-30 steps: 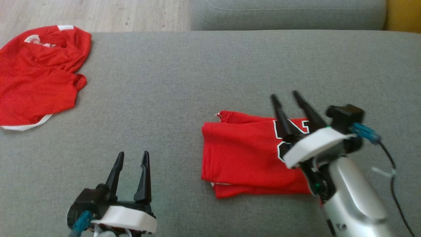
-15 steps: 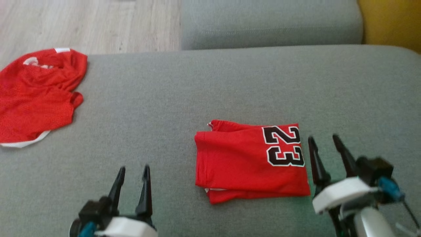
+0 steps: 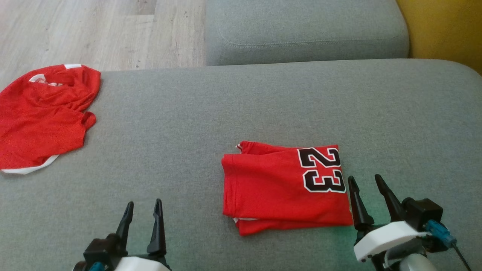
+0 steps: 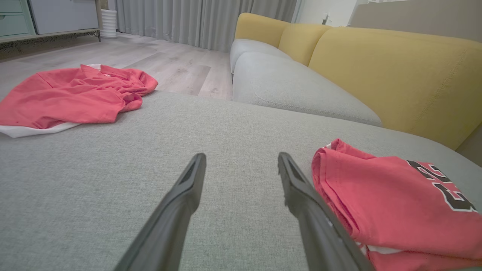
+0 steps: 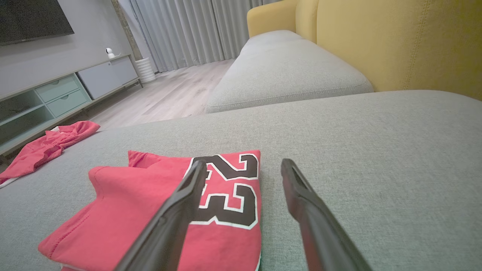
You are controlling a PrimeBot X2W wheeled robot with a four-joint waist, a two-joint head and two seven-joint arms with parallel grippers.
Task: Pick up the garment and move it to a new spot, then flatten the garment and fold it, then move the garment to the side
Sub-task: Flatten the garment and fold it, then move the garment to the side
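Garment (image 3: 271,188), folded on sofa (image 3: 241,113), runs left-right, numbered end beside right gripper (image 3: 364,178); it and left gripper (image 3: 144,202) gape empty.

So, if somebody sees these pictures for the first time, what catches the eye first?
The folded red jersey with a black 23 lies right of centre on the grey sofa. Next come the crumpled red shirt at the sofa's left edge and the yellow backrest at the top right.

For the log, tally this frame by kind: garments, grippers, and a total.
Red garments: 2 (folded red jersey numbered 23, crumpled red mesh shirt)
Black two-fingered grippers: 2 (left gripper, right gripper)
Total: 4
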